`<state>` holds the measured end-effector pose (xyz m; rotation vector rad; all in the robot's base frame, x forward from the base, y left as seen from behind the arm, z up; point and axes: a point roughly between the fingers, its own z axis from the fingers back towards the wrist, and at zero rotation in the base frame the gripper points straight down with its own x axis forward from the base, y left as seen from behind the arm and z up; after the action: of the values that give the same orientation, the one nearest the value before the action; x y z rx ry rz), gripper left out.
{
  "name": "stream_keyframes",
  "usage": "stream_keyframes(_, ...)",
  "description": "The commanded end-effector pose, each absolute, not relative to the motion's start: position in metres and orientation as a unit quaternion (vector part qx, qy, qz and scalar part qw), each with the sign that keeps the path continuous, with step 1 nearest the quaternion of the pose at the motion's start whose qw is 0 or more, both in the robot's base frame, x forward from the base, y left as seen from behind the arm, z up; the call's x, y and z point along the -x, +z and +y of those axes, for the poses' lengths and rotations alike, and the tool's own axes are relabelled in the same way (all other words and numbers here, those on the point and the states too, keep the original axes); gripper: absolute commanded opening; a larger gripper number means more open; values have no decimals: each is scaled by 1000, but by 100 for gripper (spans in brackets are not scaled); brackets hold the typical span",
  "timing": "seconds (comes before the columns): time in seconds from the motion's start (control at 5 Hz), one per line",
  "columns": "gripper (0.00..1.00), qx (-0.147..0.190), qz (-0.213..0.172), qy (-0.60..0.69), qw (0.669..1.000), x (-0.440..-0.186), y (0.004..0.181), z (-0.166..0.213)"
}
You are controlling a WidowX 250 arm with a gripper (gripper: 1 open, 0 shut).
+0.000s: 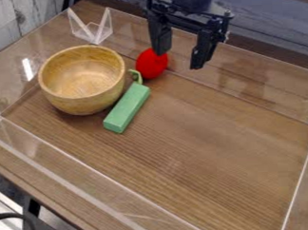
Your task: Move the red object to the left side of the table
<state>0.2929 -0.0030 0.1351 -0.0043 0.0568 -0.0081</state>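
The red object point(149, 62) is a small bright red rounded toy with a green tip at its lower left, lying on the brown wood-grain table point(221, 134) toward the back middle. My black gripper point(178, 54) hangs pointing down just right of it, jaws open. The left finger point(158, 36) stands right behind and above the toy, and the right finger point(200, 51) stands clear to the toy's right. Nothing is held between the fingers. Whether the left finger touches the toy cannot be told.
A wooden bowl point(81, 79) sits left of the toy. A green rectangular block point(127, 108) lies slanted in front of the toy, beside the bowl. Low clear acrylic walls point(146, 198) edge the tabletop. A clear folded piece point(90, 27) stands at the back left.
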Motion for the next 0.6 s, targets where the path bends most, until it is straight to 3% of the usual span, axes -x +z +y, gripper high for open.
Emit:
stream_keyframes(0.0, 100, 0, 44, -22, 999, -278, 126, 6)
stream_keyframes(0.2, 100, 2, 53, -35, 998, -265, 115, 25)
stream_keyframes(0.4, 100, 11, 2, -74, 997, -279, 118, 28)
